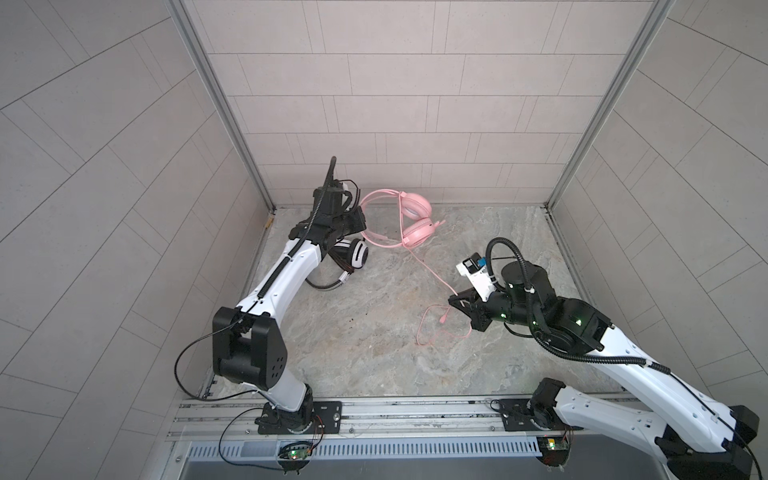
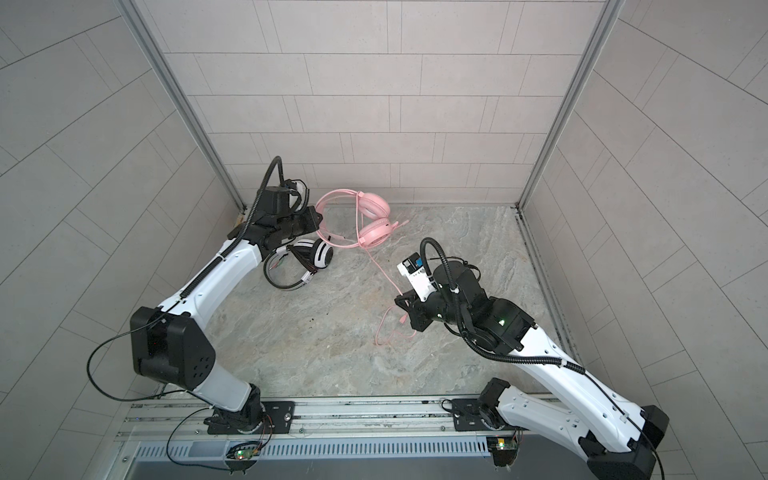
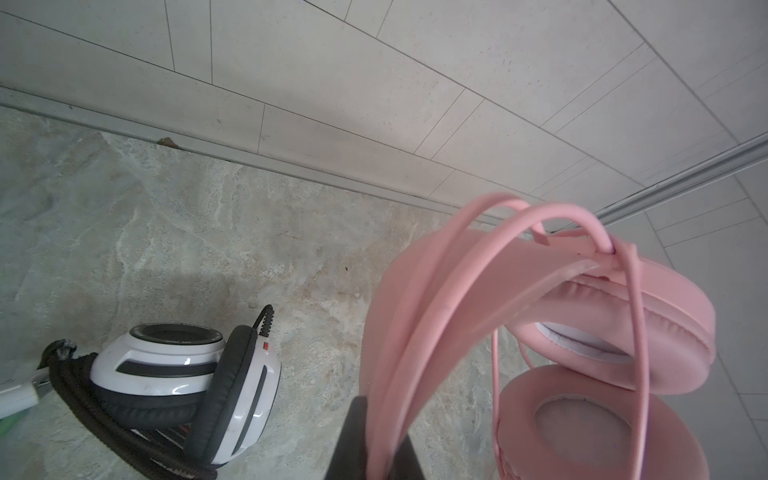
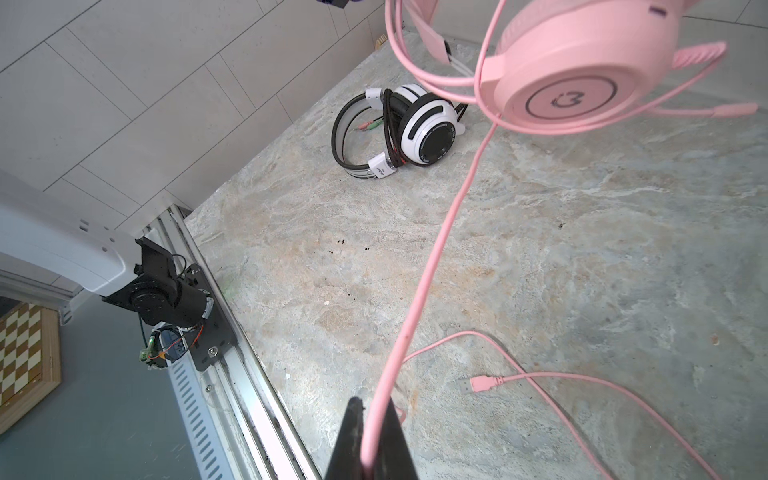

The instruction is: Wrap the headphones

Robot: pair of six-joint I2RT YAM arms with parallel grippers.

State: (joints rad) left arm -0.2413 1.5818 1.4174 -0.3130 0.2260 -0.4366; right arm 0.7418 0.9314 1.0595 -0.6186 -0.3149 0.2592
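Left gripper (image 3: pixel 376 451) clamps pink headset (image 1: pixel 415 220) headband, far left. Right gripper (image 4: pixel 370 440) pinches pink cable (image 4: pixel 436 257), near right. Cable runs diagonally between them; slack tail, USB plug (image 4: pixel 484 383) beside right gripper.

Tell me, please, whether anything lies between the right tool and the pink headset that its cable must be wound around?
Nothing visible does. From the right tool, shut on the pink cable, the line runs free over bare tabletop to the pink headset; the white-and-black headset lies aside.

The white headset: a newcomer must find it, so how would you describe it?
Look to the table's far left corner, under the left arm. The white headset lies there beside the pink headset; unlike that one, it has black-striped cups and a black cable wound around it.
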